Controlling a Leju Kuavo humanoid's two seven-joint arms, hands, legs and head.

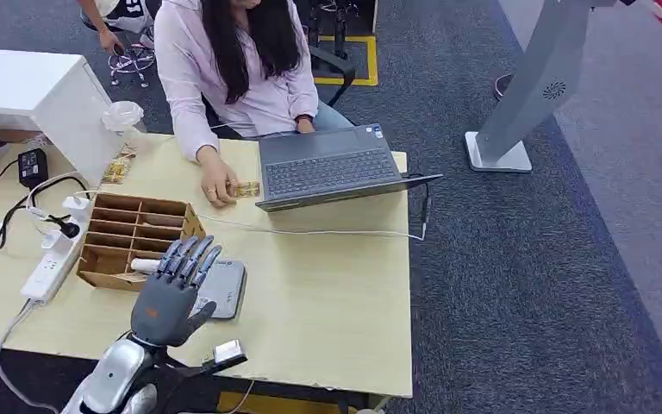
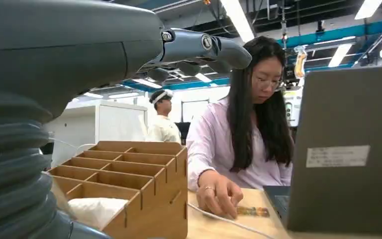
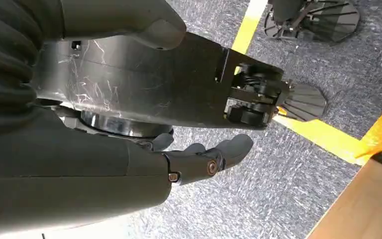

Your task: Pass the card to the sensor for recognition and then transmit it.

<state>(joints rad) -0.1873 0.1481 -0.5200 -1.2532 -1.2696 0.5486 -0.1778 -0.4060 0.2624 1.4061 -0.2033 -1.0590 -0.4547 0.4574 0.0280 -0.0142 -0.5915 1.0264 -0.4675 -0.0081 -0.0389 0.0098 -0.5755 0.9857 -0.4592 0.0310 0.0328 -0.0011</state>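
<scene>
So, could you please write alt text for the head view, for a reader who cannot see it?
The left robot hand, fingers spread and holding nothing, hovers over a grey sensor pad beside a wooden compartment organizer on a light table. A seated person's hand rests on a card by a laptop.

A person (image 1: 233, 69) sits at the far side of the counter (image 1: 327, 293) behind an open laptop (image 1: 332, 168); a power strip (image 1: 47, 267) lies at the left edge.
</scene>
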